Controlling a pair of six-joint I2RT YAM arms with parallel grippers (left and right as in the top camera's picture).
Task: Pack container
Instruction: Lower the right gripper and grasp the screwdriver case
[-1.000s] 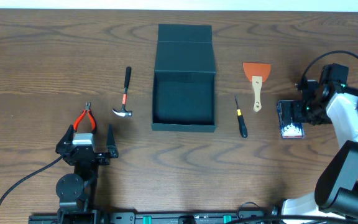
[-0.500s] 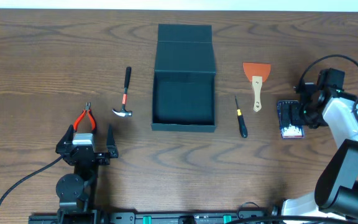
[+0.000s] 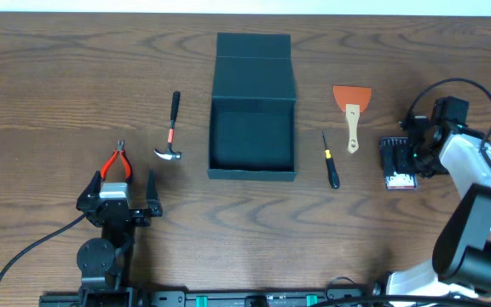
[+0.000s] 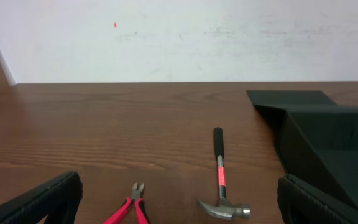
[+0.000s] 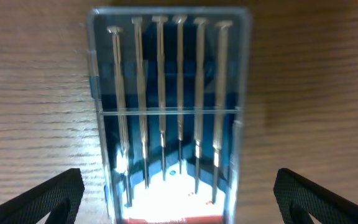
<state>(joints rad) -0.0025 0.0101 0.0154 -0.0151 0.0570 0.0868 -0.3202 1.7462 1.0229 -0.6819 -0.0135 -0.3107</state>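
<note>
The container (image 3: 252, 136), a dark teal-black square box, lies open at the table's middle with its flap lid folded back; its corner shows in the left wrist view (image 4: 328, 143). My right gripper (image 3: 411, 156) hangs open over a blue-and-black drill-bit case (image 3: 396, 164). In the right wrist view the case (image 5: 169, 112) lies between the spread fingers, and the gripper (image 5: 179, 199) touches nothing. My left gripper (image 3: 122, 188) rests open at the front left, just in front of red-handled pliers (image 3: 116, 162). From the left wrist, the gripper (image 4: 179, 202) has the pliers and the hammer head in view between its fingers.
A hammer (image 3: 172, 132) lies left of the container, seen also from the left wrist as the hammer (image 4: 219, 180) beside the pliers (image 4: 132, 208). A black screwdriver (image 3: 330, 162) and an orange scraper (image 3: 352, 111) lie right of the container.
My right arm has shifted slightly over the drill-bit case, covering more of it. The left arm and all the tools have stayed in place.
</note>
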